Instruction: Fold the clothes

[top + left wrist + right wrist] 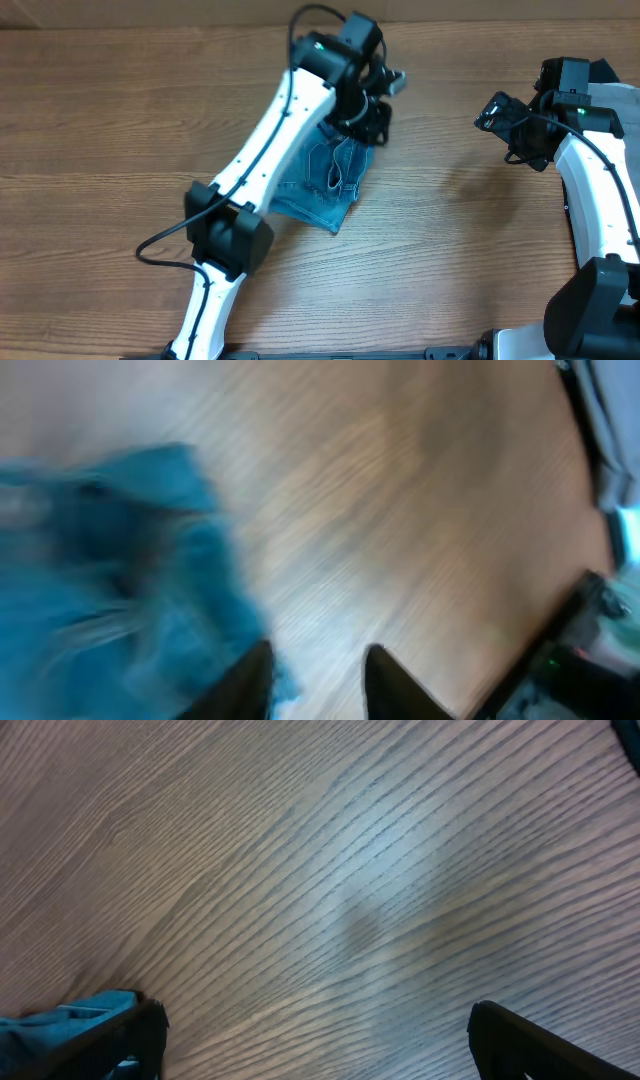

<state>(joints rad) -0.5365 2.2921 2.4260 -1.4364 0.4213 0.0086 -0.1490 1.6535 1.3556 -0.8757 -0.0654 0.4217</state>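
Note:
The light blue denim jeans [330,180] lie in a folded bundle on the wooden table [120,120], partly hidden under my left arm. My left gripper [375,105] hovers just past the bundle's far edge. The left wrist view is blurred: the jeans [110,580] fill its left side, and my left gripper [318,680] has its jaws apart with bare wood between them, the left fingertip [245,685] at the denim's edge. My right gripper [500,115] stands to the right, away from the jeans. My right gripper [315,1040] is wide open over bare wood, with a denim corner [60,1025] at lower left.
The right arm's white link [600,190] runs along the table's right side, and its dark parts [590,640] show at the right edge of the left wrist view. My left arm [250,180] crosses the table diagonally above the jeans.

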